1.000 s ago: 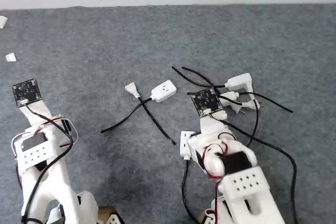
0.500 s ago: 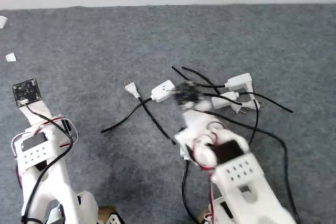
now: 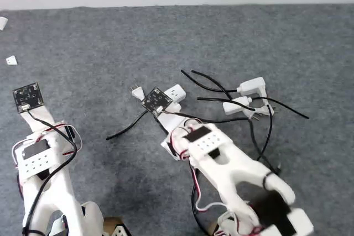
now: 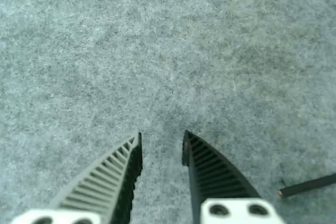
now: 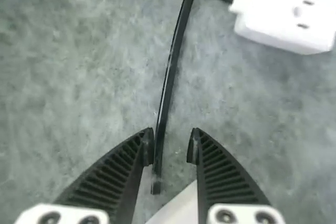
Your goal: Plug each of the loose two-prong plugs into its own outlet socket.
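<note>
Two white arms (image 3: 221,158) are seen nearest the camera on the grey felt-like table cover (image 3: 99,42); the left gripper (image 4: 161,139) is held just above bare felt, its black ribbed fingers a bit apart with nothing between them; a black cable end (image 4: 307,186) is cut off at the frame edge beside it. The right gripper (image 5: 170,137) is parted slightly too, with a thin black cable (image 5: 176,61) running through the gap, not visibly pinched. Just beyond, one white block-shaped outlet socket (image 5: 286,14) is lying, half hidden by the wrist in the high view; one white two-prong plug (image 3: 135,91) is found near it. Off to the right, a second white socket (image 3: 251,87) and one, maybe two, more white plugs (image 3: 238,106) are tangled in cables; pretty hard to separate. Two small white scraps (image 3: 11,59) are spotted farthest off.
</note>
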{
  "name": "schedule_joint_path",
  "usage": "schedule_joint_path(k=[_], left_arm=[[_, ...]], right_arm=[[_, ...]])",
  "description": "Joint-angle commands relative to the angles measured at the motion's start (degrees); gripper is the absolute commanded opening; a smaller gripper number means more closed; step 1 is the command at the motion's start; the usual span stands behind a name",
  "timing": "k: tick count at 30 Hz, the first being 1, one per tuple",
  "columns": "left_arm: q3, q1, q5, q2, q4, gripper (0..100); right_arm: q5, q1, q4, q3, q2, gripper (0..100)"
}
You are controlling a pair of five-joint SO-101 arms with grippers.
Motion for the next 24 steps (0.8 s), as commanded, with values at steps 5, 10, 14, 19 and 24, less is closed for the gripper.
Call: schedule_joint_path(k=[5,10,14,19,24], left_arm=[[-0.5,-0.2,-0.6,-0.7,0.1,12],[-0.5,-0.2,-0.6,-0.7,0.1,12],[-0.5,-0.2,-1.9,-0.7,0.1,12],[-0.5,-0.2,-1.9,-0.7,0.2,12],[-0.5,-0.2,-1.9,-0.7,0.2,12]], right_arm=[[-0.6,-0.7,4.4,-9.6,6.2,12.2],[-0.6,-0.6,8.7,-14.2,9.9,12.1],[-0.5,-0.4,12.1,-17.7,13.1,10.1],[-0.5,-0.4,13.0,-18.7,14.0,1.1],[-0.5,-0.3,15.0,-18.7,13.6,0.9]])
